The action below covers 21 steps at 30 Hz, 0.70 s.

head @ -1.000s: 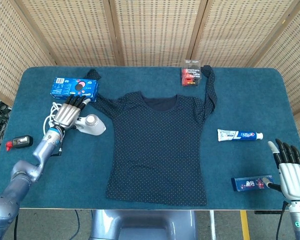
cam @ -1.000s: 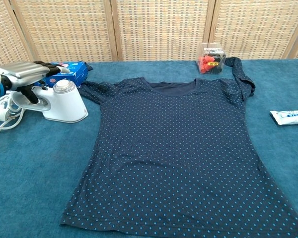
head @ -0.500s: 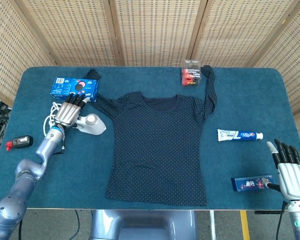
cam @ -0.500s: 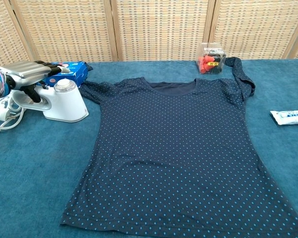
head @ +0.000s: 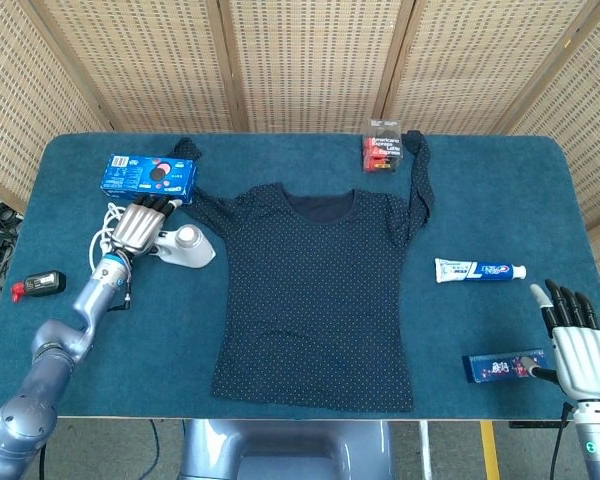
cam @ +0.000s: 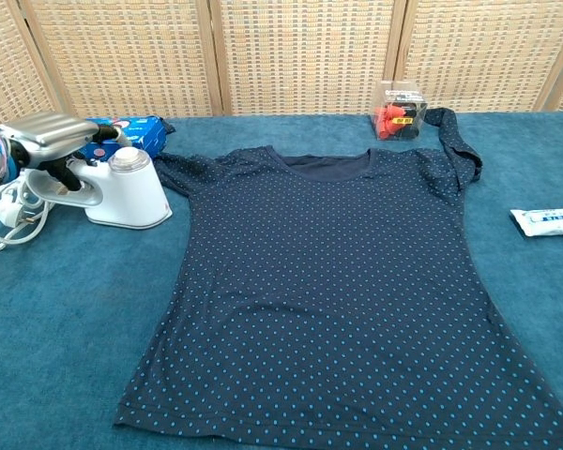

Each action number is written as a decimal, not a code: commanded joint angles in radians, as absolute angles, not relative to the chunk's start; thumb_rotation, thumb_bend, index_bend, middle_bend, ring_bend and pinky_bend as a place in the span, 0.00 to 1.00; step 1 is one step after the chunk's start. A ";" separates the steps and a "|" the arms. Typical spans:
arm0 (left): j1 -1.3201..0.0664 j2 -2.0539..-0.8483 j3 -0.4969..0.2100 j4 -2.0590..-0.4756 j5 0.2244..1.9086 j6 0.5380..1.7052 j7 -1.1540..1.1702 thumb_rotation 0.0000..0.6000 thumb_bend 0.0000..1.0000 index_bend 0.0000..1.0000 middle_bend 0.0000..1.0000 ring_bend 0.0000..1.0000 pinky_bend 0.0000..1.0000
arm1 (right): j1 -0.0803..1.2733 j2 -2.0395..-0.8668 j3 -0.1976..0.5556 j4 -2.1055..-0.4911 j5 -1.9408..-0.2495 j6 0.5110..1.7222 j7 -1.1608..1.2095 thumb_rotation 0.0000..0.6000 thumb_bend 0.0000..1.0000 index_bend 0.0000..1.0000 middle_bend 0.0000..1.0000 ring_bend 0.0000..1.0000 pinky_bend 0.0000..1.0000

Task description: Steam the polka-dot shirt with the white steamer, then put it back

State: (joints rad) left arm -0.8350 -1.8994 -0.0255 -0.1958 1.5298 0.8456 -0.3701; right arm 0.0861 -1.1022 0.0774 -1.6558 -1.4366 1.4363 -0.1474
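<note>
The left hand (head: pixel 137 226) lies over the handle of the white steamer (head: pixel 183 247), its fingers closing around the handle as the chest view shows, to grip the tool. The steamer's base still sits on the blue desk (head: pixel 310 430), at about nine o'clock from the shirt's collar, just beside the near sleeve. Its coiled cord (cam: pixel 5 217) trails off toward the desk's edge.

The polka-dot shirt (head: pixel 318 290) lies flat in the middle of the desk, front up, one sleeve reaching toward eleven o'clock and the other toward one o'clock.

The right hand (head: pixel 582 345) hovers at about four o'clock from the shirt, fingers apart and straight, holding nothing.

Around these lie a blue box (head: pixel 148 175) at ten o'clock, a small clear box with red contents (head: pixel 383 150) at one o'clock, a toothpaste tube (head: pixel 479 270) at three o'clock, and a flat blue packet (head: pixel 506 365) beside the right hand.

By my reading the task is at its start: the steamer is being grasped but not lifted. Steaming and returning the tool remain.
</note>
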 commanded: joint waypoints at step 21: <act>-0.807 -1.892 -0.039 -0.200 1.506 0.868 -0.392 1.00 0.56 1.00 0.76 0.69 0.86 | 0.086 -1.102 0.071 -1.662 -1.448 1.442 -0.148 1.00 0.00 0.02 0.00 0.00 0.00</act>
State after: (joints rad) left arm -0.8081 -1.8922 -0.0382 -0.1996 1.5062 0.8678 -0.3920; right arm 0.0857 -1.1021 0.0715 -1.6621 -1.4483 1.4418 -0.1482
